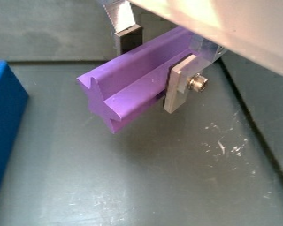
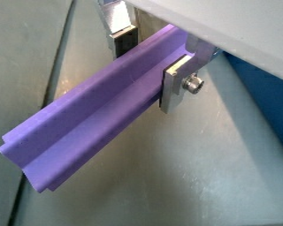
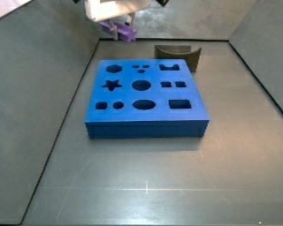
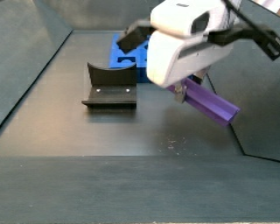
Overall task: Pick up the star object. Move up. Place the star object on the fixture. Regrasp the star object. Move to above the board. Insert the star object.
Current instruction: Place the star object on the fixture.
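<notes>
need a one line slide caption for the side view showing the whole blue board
Hand holds the purple star object above the floor behind the blue board, left of the fixture.

Task items: star object, fixture, board; gripper position.

Star object: long purple ridged bar, star-shaped end face, clamped between the gripper fingers, tilted, off the floor near the back wall. Fixture: dark brown block, curved notch on top, standing on the floor just behind the board. Board: thick blue square block, shaped holes in top, lying flat mid-floor.
</notes>
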Motion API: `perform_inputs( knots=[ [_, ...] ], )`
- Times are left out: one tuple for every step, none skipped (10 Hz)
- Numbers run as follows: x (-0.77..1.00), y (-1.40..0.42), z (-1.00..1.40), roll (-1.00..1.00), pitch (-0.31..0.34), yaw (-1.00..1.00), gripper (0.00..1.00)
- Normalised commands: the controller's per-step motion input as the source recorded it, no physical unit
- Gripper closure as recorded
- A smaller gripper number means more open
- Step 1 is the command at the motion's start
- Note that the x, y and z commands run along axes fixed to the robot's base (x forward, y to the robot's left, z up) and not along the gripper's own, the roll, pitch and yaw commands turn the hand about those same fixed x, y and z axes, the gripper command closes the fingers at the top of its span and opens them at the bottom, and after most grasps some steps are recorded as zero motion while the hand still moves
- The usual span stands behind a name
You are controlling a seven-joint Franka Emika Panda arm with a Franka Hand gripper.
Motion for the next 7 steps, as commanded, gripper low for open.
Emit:
perform_inputs(
  knots=[
    [-0.01, 0.00, 1.00, 0.04, 0.025, -0.01, 1.00],
    [-0.02, 0.00, 1.00, 0.06, 0.037, -0.01, 1.00],
    [-0.02, 0.00, 1.00, 0.08, 0.046, -0.02, 1.00],
    [-0.03, 0.00, 1.00, 0.10, 0.057, -0.01, 1.00],
    [-0.03, -0.01, 1.00, 0.11, 0.060, 0.00, 1.00],
    [-0.03, -0.01, 1.00, 0.12, 0.064, 0.00, 1.00],
    [-0.04, -0.01, 1.00, 0.13, 0.071, 0.01, 1.00]
  ],
)
